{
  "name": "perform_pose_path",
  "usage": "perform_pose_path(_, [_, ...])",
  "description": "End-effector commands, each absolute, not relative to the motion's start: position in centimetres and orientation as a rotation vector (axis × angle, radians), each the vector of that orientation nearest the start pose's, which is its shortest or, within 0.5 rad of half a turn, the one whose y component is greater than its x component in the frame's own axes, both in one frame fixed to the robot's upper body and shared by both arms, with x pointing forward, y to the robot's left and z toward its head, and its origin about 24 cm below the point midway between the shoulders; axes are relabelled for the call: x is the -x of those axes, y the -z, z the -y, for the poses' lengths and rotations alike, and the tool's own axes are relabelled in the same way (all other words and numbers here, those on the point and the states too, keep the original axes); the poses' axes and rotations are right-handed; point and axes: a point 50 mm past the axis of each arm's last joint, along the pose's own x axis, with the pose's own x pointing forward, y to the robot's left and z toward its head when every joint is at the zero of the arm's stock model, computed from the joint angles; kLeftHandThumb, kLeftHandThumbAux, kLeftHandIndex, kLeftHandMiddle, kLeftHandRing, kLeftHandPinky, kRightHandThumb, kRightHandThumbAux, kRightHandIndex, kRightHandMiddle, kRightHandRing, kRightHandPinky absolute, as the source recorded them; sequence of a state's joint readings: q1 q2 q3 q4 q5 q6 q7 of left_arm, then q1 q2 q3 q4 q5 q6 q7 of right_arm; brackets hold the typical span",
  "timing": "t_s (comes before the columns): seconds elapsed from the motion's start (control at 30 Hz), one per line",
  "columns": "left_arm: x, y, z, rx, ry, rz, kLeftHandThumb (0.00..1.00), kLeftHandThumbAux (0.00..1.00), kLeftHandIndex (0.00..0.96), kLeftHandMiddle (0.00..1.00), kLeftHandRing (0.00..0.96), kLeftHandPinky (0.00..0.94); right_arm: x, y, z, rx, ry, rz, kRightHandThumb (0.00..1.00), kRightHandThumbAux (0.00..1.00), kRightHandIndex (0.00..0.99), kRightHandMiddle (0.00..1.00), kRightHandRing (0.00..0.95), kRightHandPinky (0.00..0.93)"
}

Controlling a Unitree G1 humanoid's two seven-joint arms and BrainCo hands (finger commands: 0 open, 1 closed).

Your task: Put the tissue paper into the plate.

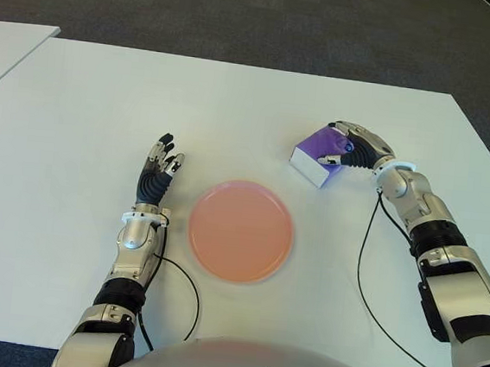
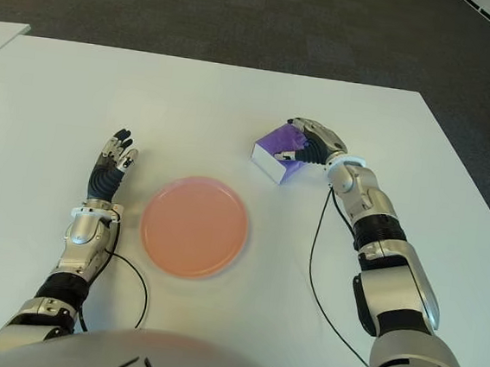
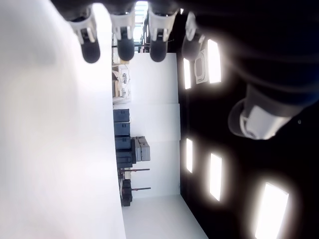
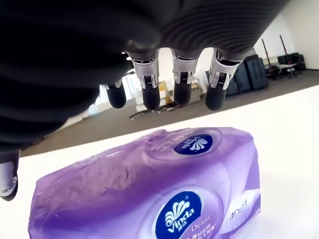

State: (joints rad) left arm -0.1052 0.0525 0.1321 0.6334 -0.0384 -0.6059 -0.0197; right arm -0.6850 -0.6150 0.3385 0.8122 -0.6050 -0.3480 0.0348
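A purple tissue pack [image 1: 314, 155] lies on the white table [image 1: 104, 109], to the right of and slightly beyond the pink plate [image 1: 240, 231]. My right hand [image 1: 350, 147] arches over the pack's right end. In the right wrist view its fingertips [image 4: 182, 95] hang just above the pack [image 4: 149, 189] with a gap, and the thumb shows off to one side; the hand is open and holds nothing. My left hand [image 1: 160, 169] shows just left of the plate, with its fingers [image 3: 124, 47] stretched out straight and nothing in them. The plate holds nothing.
A second white table [image 1: 6, 48] stands at the far left, separated by a narrow gap. Dark carpet [image 1: 243, 19] lies beyond the table's far edge. Black cables [image 1: 366, 282] trail from both forearms across the table surface.
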Motion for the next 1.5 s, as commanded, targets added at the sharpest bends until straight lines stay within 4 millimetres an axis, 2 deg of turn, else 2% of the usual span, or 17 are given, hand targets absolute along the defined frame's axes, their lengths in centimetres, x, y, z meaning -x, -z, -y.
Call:
perform_pose_path(0.03, [-23.30,3.98,-18.22,0.000,-0.106,-0.046,0.000,0.507,0.000,0.000,0.000,0.000,-35.81,-8.95,21.91,1.335,-0.352,0.073,0.295,0.431,0.009,0.000,0.000,0.087])
perform_pose_path(0.5, [-23.17,3.98,-18.13,-0.008,-0.123,-0.038,0.000,0.512,0.000,0.000,0.000,0.000,-36.28,-8.68,21.70,1.357,-0.344,0.046,0.327,0.438,0.008,0.000,0.001,0.085])
perform_pose_path(1.5, [-22.91,4.03,-18.28,-0.005,-0.136,-0.037,0.000,0.508,0.000,0.000,0.000,0.000,-36.81,-8.13,20.93,1.380,-0.360,0.049,0.305,0.441,0.002,0.000,0.000,0.051])
